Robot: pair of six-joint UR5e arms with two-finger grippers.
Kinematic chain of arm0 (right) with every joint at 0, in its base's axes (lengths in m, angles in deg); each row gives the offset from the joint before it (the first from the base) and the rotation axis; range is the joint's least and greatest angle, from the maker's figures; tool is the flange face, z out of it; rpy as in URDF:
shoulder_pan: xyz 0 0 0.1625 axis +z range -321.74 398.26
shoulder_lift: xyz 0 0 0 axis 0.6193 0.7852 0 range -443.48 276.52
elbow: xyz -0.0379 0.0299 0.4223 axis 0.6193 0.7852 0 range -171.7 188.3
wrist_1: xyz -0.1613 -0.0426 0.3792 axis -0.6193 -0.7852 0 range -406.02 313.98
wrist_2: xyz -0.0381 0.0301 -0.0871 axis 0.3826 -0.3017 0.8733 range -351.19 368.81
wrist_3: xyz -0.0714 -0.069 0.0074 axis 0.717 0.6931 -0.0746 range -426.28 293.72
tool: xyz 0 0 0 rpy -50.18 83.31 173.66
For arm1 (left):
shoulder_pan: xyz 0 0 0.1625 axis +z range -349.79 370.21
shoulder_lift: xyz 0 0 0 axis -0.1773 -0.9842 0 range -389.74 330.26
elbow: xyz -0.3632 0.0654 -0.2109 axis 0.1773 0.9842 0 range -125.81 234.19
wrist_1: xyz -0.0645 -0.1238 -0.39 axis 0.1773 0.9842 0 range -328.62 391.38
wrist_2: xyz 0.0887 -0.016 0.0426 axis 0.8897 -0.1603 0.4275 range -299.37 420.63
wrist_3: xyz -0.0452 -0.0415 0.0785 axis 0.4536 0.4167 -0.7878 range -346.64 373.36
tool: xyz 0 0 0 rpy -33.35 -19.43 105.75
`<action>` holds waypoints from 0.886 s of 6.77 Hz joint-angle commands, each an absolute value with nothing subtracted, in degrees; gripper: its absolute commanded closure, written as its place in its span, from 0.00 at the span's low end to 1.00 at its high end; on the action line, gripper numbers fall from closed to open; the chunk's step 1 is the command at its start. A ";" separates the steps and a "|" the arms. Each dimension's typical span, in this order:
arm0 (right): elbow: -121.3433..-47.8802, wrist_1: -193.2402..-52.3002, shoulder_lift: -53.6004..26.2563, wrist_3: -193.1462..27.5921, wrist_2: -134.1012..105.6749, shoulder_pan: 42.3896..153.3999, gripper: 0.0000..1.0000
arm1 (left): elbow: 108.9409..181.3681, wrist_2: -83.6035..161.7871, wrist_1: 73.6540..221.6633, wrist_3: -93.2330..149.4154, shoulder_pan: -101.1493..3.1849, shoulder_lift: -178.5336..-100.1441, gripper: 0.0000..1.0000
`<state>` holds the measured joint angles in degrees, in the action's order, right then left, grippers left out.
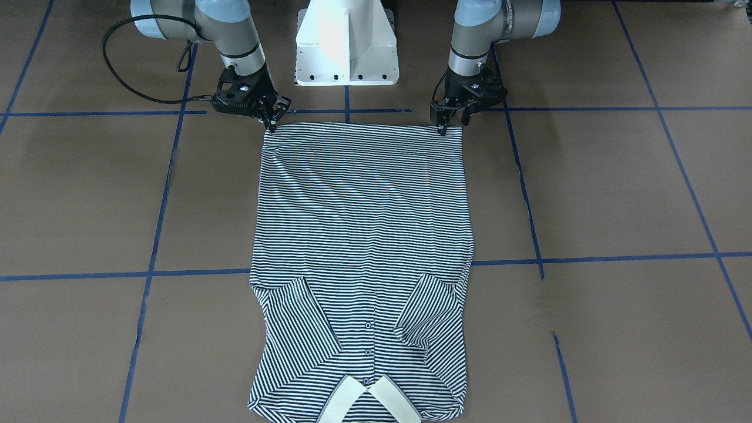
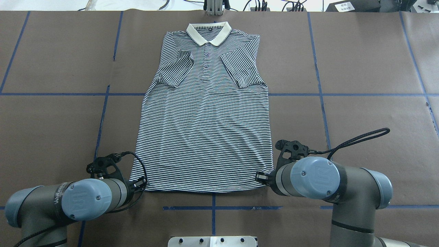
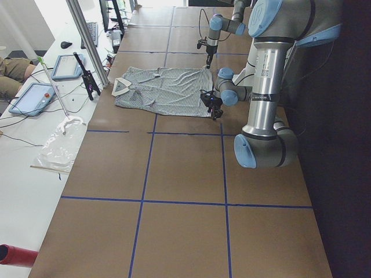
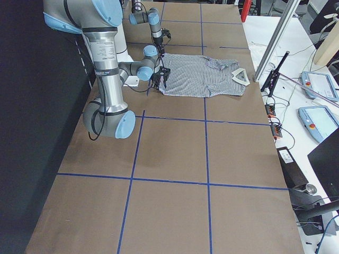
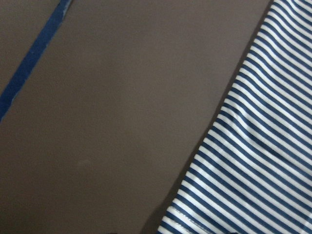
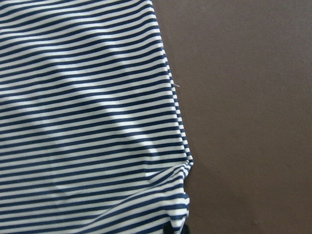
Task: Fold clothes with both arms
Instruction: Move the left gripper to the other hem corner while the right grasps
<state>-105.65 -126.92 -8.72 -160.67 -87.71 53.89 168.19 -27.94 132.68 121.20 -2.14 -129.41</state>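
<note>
Exterior front-facing: finds the polo shirt (image 1: 361, 235) flat and face up, straight out from the pedestal base (image 1: 346, 47), hem (image 1: 361, 126) nearest it, collar (image 1: 341, 402) farthest, both sleeves (image 1: 299, 317) turned in over the chest. Judged early: body fold yet to come. Puts right gripper (image 1: 271, 120) and left gripper (image 1: 451, 123) at the hem corners nearest the base, left fingers seemingly apart, right's too close to tell. Overhead exterior: confirms hem unlifted. Exterior left and right: add nothing on grips. Wrist views: show only striped edge on brown table (image 5: 97, 122). No containers anywhere.
</note>
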 commanded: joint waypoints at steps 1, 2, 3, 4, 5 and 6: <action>-105.61 -126.88 -8.68 -160.67 -87.69 53.91 1.00 | 168.44 -27.97 132.54 121.12 -2.44 -129.41 0.80; -105.61 -126.88 -8.68 -160.67 -87.69 53.91 1.00 | 168.53 -27.97 131.58 121.11 -2.62 -129.41 0.80; -105.52 -126.97 -8.68 -160.67 -87.69 53.91 1.00 | 168.62 -27.97 131.14 121.03 -2.71 -129.50 0.80; -105.52 -126.88 -8.68 -160.67 -87.61 53.91 1.00 | 168.62 -27.97 131.14 121.03 -2.71 -129.50 0.80; -105.52 -126.97 -8.68 -160.67 -87.61 53.91 1.00 | 168.62 -27.97 131.14 121.03 -2.71 -129.59 0.85; -105.61 -126.88 -8.68 -160.67 -87.78 53.91 1.00 | 169.31 -27.97 131.14 120.94 -2.79 -129.59 1.00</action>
<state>-105.54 -126.93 -8.69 -160.67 -87.66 53.91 168.76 -27.98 131.11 121.00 -2.72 -129.52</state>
